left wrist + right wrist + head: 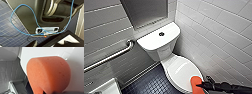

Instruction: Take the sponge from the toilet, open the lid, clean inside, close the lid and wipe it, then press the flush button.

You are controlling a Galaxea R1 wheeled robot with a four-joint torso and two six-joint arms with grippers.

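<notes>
Sponge (196, 82) held over front end of closed lid (180, 68), white toilet (159, 41) tucked into tiled corner. Long axis roughly along lid's length, one rounded end toward tank. Right gripper (202, 85) reaching in from the right, touching sponge's near end. Seen large and close from right wrist. Gripper clamped on it. Right arm judged nearer by far. Left wrist facing blue cable (25, 13) and dark floor tiles (8, 31), away from bowl.
</notes>
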